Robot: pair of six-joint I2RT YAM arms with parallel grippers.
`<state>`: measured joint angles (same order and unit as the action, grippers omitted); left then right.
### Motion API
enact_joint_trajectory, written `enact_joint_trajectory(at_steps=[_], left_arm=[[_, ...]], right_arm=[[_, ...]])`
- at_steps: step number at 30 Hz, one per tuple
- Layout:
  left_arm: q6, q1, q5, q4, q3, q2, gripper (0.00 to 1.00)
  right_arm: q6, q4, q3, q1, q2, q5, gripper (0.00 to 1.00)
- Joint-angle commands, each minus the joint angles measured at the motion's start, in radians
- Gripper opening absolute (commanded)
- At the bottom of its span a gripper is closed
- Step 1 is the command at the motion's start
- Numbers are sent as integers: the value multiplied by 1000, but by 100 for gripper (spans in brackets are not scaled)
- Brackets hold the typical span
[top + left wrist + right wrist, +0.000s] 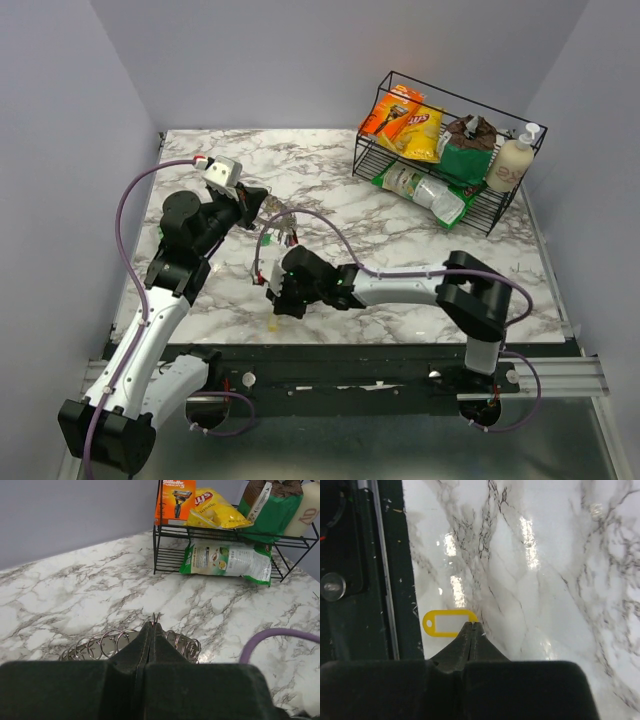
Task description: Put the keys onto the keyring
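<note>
The left tool (154,619) clamps the keyring (112,644), and the right tool (474,625) pinches the yellow key (449,623) by its tip alone, apart from the keyring — so slight a hold may slip.

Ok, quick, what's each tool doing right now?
Left tool: closed, pinching the keyring.
Right tool: closed at the yellow key tag; grip unclear.

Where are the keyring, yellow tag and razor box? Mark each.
keyring (111,643), left wrist view, wire loops left of middle.
yellow tag (449,624), right wrist view, its white label.
razor box (175,501), left wrist view, orange front.
</note>
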<state>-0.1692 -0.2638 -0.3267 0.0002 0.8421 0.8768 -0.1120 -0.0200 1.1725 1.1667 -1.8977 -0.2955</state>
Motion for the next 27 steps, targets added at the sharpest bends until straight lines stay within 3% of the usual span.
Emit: enact_joint_trajectory(at_steps=[1,15,22,27], left_arm=[[16,5,-11,34,-6,-16,0],[10,-31,-136,118,-118,2,0],[100,-158,-143,98,-143,30,0],[140,-232,-225,118,-166,59,0]], right_arm=[[-52,-14,-80,5,159,64,0],[-129,17,-313,-85,499,274,0],[-158,74,-353,-136,623,329,0],[-193,101,-369,-145,681,374,0]])
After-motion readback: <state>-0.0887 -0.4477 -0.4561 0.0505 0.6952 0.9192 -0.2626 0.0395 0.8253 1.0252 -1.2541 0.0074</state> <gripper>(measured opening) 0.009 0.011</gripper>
